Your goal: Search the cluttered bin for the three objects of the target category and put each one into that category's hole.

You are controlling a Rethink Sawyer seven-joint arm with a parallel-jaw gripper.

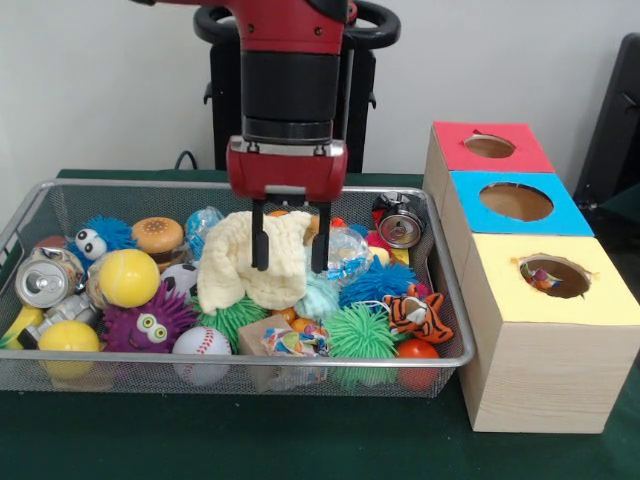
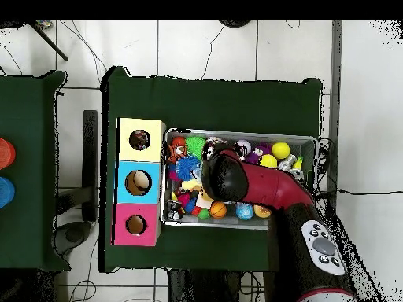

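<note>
My gripper (image 1: pixel 290 255) hangs over the middle of the wire bin (image 1: pixel 445 300), open. Its two black fingers (image 1: pixel 260 245) reach down around the top of a cream knitted cloth (image 1: pixel 235 265) that lies heaped on the clutter. In the front view the left finger is in front of the cloth and the right one at its right edge. In the overhead view the red arm (image 2: pixel 236 179) covers the gripper and the cloth. Three boxes stand beside the bin, each with a round hole: red (image 1: pixel 490 146), blue (image 1: pixel 516 201) and yellow (image 1: pixel 555 275). Something colourful shows inside the yellow hole.
Around the cloth lie a yellow ball (image 1: pixel 128 277), a baseball (image 1: pixel 201 342), a toy burger (image 1: pixel 158 235), drink cans (image 1: pixel 45 280) (image 1: pixel 400 228), a purple furry toy (image 1: pixel 150 322), a green spiky ball (image 1: pixel 360 332) and a tiger toy (image 1: pixel 418 315). Green cloth (image 2: pixel 212 98) covers the table.
</note>
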